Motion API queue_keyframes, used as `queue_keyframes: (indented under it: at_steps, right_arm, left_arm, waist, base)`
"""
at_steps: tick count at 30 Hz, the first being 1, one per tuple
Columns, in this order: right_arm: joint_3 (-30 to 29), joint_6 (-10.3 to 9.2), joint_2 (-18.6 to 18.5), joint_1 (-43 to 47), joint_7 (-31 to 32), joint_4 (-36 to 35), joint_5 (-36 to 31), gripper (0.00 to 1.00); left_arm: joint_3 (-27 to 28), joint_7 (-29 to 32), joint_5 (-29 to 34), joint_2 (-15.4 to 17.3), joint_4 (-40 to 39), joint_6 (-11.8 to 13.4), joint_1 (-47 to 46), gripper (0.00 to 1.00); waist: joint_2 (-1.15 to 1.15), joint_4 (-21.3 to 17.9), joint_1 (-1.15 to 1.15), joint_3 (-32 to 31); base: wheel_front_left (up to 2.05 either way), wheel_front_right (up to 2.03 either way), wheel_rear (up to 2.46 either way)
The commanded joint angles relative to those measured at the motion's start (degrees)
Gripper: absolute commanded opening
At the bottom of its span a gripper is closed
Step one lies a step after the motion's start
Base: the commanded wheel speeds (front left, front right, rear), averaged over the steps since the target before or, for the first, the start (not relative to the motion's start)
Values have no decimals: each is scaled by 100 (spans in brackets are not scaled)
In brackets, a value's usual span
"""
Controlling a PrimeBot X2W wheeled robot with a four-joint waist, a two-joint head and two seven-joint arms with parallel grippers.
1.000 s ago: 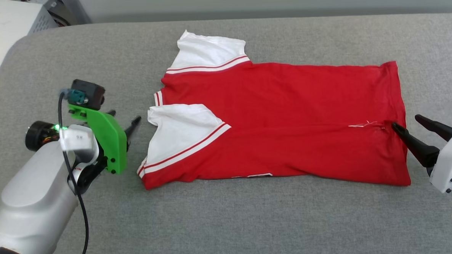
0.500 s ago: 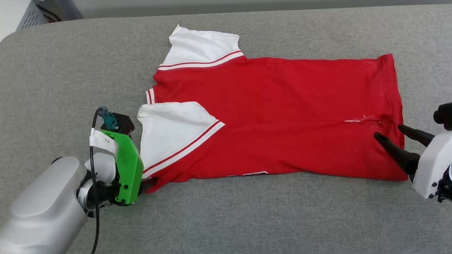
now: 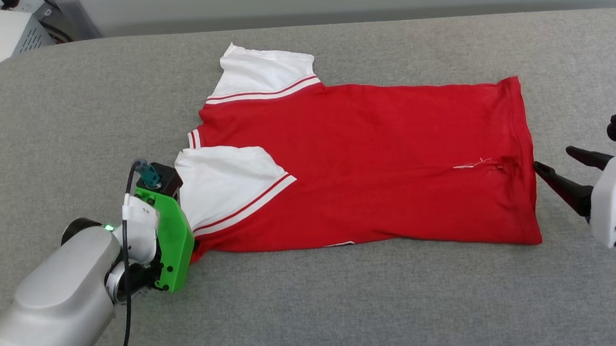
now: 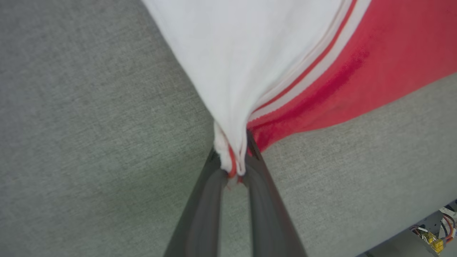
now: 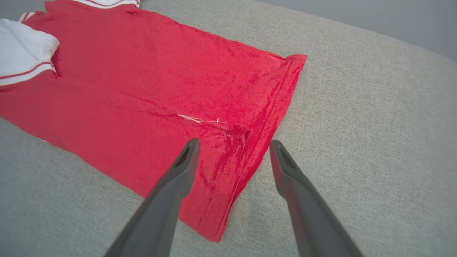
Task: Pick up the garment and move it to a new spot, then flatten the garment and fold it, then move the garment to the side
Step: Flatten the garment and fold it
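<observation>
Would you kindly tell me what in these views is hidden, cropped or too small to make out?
- Left pincer: in the head view its tips sit behind its green mount.
- Garment underside: pressed against the grey surface, so any print there is unseen.
- Right pincer: its arm is cut off by the head view's right edge.
- Wired parts, left wrist view's lower right corner: too small and cropped.
</observation>
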Motion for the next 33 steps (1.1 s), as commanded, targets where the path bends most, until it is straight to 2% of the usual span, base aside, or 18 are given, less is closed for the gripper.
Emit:
queue_keyframes:
  at_steps: [1,5,9,11,18,22,23,24,28,33]
  right_arm:
    - [30,-4,-138,-117,263,-46,74,100]
    - [97,-4,-438,-254,1076,-16,237,100]
    - [176,-4,-476,-301,1620,264,302,100]
    - [262,-4,-168,-299,1726,756,281,100]
    - [690,-4,438,-154,1580,1538,140,100]
    - [944,-4,614,-1,1383,1787,252,100]
    - [954,-4,629,0,1284,1811,286,41]
    - [978,-4,611,-13,1157,1812,298,0]
    - [962,-4,469,-90,719,1689,421,0]
    - [856,-4,148,4,454,1225,639,0]
  left_arm:
    - [-70,-74,48,53,-97,-13,154,0]
    - [-90,-243,99,207,-427,-14,134,0]
    - [-87,-287,133,253,-689,-4,89,0]
    - [-81,-310,179,220,-849,69,30,0]
    - [-57,-433,190,228,-854,132,79,0]
    - [-46,-545,164,238,-752,138,174,0]
    - [-40,-575,150,241,-726,137,204,0]
    - [-38,-608,136,247,-697,135,241,0]
    - [35,-731,-26,303,-639,124,416,0]
    - [136,-788,-247,541,-814,118,665,0]
  waist:
    - [0,19,0,-87]
    - [0,56,0,-116]
    - [0,123,0,-43]
    - [0,213,0,107]
    - [0,241,0,273]
    - [0,223,0,273]
    - [0,208,0,252]
    - [0,190,0,220]
    - [0,115,0,5]
    - [0,62,0,-341]
  base:
    - [0,0,0]
    - [0,0,0]
    - [0,0,0]
    - [0,0,0]
    - [0,0,0]
    - [0,0,0]
    - [0,0,0]
    - [0,0,0]
    - [0,0,0]
    - [0,0,0]
